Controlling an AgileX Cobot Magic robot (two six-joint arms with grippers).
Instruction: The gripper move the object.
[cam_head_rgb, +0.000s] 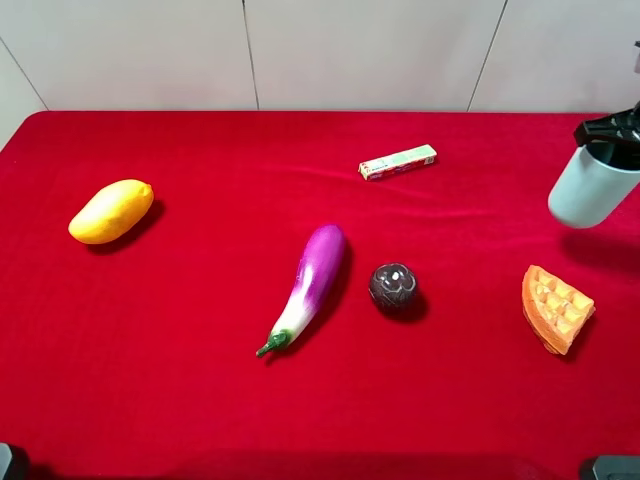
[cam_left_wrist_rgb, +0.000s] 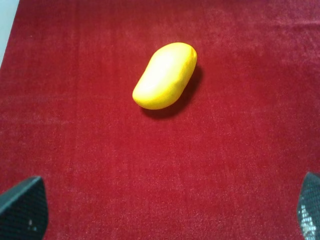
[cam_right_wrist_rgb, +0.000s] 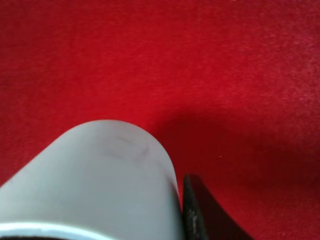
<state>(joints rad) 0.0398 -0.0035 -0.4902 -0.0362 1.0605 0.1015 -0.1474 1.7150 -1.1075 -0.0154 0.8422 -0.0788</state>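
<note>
The pale blue-green cup (cam_head_rgb: 592, 188) hangs tilted above the red table at the far right edge, its shadow on the cloth below it. My right gripper (cam_head_rgb: 612, 133), a black claw, is shut on the cup's rim end. In the right wrist view the cup (cam_right_wrist_rgb: 100, 185) fills the near part of the picture, with one dark finger (cam_right_wrist_rgb: 200, 212) pressed against its side. My left gripper (cam_left_wrist_rgb: 167, 207) is open and empty. Only its two dark fingertips show, high over the cloth, short of the mango (cam_left_wrist_rgb: 165, 75).
On the red cloth lie a yellow mango (cam_head_rgb: 111, 211) at the left, a purple eggplant (cam_head_rgb: 312, 280) and a dark round fruit (cam_head_rgb: 393, 287) in the middle, an orange waffle wedge (cam_head_rgb: 555, 307) below the cup, and a small box (cam_head_rgb: 397, 161) further back.
</note>
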